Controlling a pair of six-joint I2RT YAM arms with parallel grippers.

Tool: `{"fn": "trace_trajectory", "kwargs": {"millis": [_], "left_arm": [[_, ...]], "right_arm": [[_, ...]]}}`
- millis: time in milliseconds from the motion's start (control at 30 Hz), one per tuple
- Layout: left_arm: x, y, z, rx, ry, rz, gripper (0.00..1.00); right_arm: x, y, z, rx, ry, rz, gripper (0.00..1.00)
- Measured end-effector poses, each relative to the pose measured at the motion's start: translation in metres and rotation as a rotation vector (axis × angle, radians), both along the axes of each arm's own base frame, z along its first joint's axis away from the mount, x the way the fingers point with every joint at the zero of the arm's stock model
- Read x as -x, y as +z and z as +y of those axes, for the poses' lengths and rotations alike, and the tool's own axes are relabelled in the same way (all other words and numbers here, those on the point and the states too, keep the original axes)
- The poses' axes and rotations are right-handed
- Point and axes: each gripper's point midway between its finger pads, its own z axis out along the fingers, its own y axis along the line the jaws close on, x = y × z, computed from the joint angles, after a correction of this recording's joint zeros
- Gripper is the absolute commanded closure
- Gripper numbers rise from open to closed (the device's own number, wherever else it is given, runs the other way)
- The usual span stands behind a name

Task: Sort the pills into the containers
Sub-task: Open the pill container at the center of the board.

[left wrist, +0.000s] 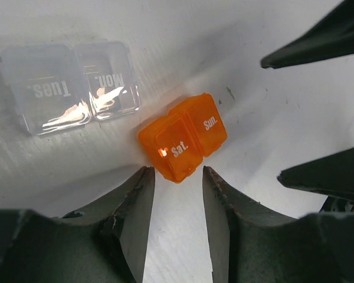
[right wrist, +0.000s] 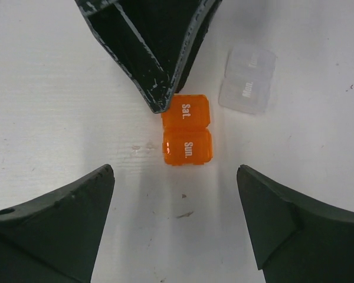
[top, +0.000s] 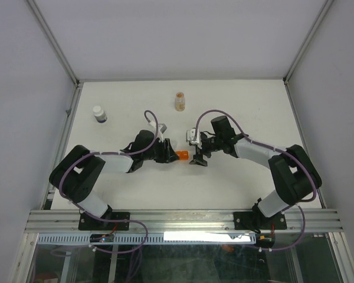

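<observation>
An orange two-cell pill box (left wrist: 183,138) marked "Sat." and "Sun." lies on the white table between both grippers (top: 182,156). My left gripper (left wrist: 177,177) is narrowly open, its tips just short of the "Sat." end, with nothing between them. My right gripper (right wrist: 174,171) faces it from the "Sun." side (right wrist: 187,147), wide open and empty. A clear "Mon."/"Tues." box (left wrist: 71,88) lies just beyond the orange one. Farther back stand a clear vial (top: 179,101) with orange-tan contents and a white bottle with a dark band (top: 100,114). No loose pills show.
The left gripper's fingers (right wrist: 153,59) reach down to the "Sat." lid in the right wrist view. The right gripper's fingers (left wrist: 318,41) enter the left wrist view from the right. Grey walls close the table (top: 124,183) on three sides.
</observation>
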Motion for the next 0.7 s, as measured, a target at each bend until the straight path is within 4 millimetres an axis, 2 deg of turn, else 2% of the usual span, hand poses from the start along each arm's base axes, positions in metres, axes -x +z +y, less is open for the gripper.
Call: {"fn": "trace_trajectory", "kwargs": {"millis": [433, 700], "left_arm": [[0.018, 0.052, 0.033, 0.073, 0.092, -0.194, 0.54], [0.027, 0.067, 0.047, 0.114, 0.128, -0.269, 0.51]], "right_arm": [[-0.018, -0.021, 0.020, 0.081, 0.039, 0.018, 0.16], [-0.017, -0.040, 0.026, 0.153, 0.042, 0.041, 0.23]]}}
